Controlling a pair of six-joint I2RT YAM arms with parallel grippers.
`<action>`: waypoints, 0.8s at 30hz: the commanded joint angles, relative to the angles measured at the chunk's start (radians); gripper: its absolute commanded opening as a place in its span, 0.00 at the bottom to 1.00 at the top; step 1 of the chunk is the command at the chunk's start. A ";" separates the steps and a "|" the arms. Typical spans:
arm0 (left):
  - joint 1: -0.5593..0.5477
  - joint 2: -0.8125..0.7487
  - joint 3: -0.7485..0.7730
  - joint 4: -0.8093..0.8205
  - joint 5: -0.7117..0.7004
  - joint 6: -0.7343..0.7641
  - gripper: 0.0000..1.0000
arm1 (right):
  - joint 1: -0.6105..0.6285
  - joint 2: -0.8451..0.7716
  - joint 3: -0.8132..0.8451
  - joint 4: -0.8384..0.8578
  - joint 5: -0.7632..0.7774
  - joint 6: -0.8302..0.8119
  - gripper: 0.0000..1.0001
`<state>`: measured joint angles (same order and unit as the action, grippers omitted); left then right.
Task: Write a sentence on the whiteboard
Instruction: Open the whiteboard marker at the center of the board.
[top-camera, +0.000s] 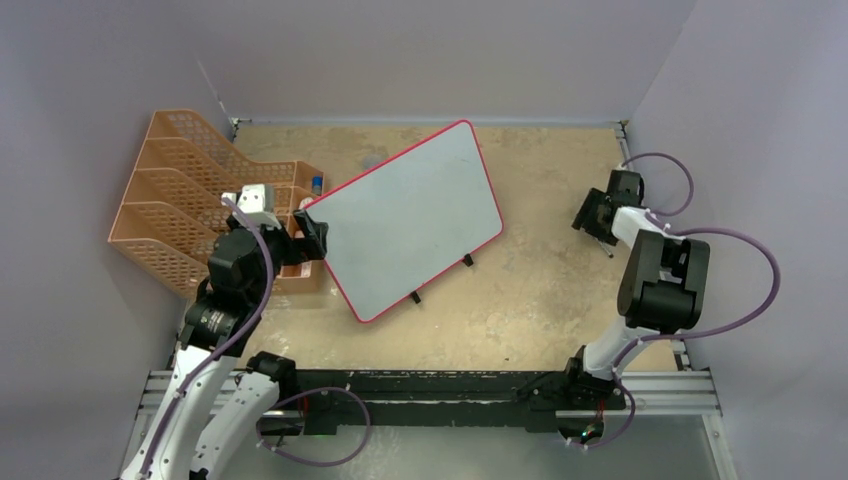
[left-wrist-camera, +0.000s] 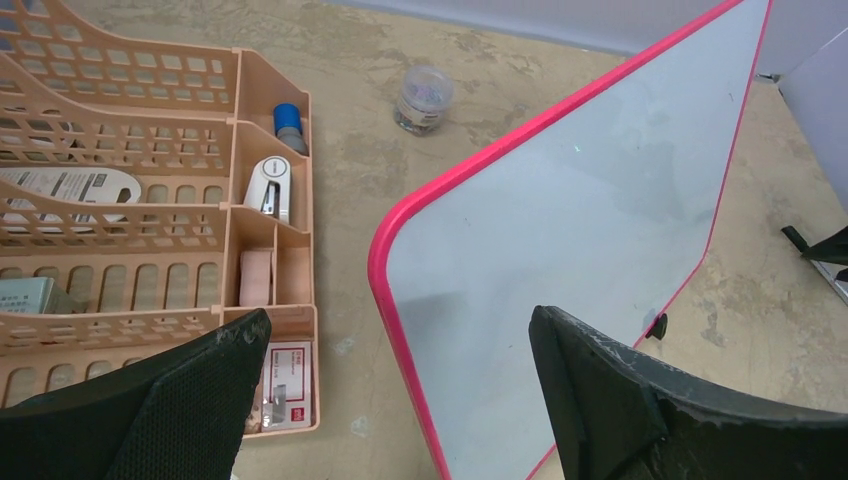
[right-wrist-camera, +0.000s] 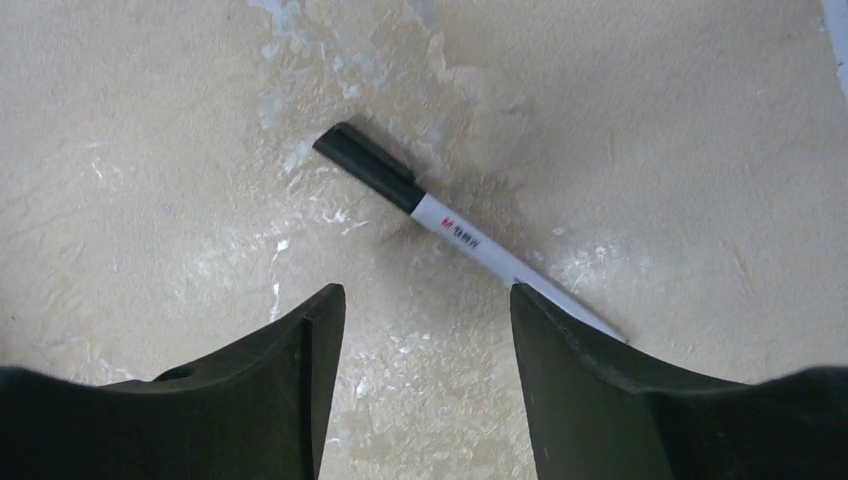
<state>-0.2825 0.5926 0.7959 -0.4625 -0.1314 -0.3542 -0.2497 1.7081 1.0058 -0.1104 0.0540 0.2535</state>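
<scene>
- The right gripper (right-wrist-camera: 428, 295) hangs low over the table (top-camera: 540, 290) on the right side, jaws fairly wide with nothing between them
- The marker (right-wrist-camera: 470, 240) lies flat on the table just beyond its fingertips, and a little to the right in the wrist view
- The marker's long axis runs on a slant across the line of the fingers; the black cap points away and left, and the white barrel trails back toward the right finger
- The whiteboard (top-camera: 410, 220) stands propped on its feet in the middle of the table, skewed, well apart to the left of the right gripper; its face shows no lettering
- The left gripper (left-wrist-camera: 400, 325) is spread wide and empty, hovering at the board's far left corner, with the orange file rack (left-wrist-camera: 150, 200) just to its left
- The right arm is by far the nearer to the marker, so the pick-up looks to be its job
- I judge the coming move needs a short reach forward and down, perhaps with a wrist turn, so the fingers close across the barrel rather than along it
</scene>
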 joint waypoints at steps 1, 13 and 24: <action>-0.007 -0.010 -0.008 0.050 -0.006 0.018 1.00 | 0.033 -0.023 -0.006 -0.050 0.049 -0.003 0.63; -0.009 -0.010 -0.013 0.042 -0.001 0.014 1.00 | 0.041 -0.055 0.059 -0.032 0.112 -0.011 0.70; -0.009 -0.009 -0.015 0.045 -0.001 0.018 1.00 | 0.011 0.087 0.128 -0.025 0.082 -0.051 0.72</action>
<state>-0.2840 0.5869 0.7868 -0.4587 -0.1310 -0.3542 -0.2142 1.7786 1.1118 -0.1410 0.1394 0.2264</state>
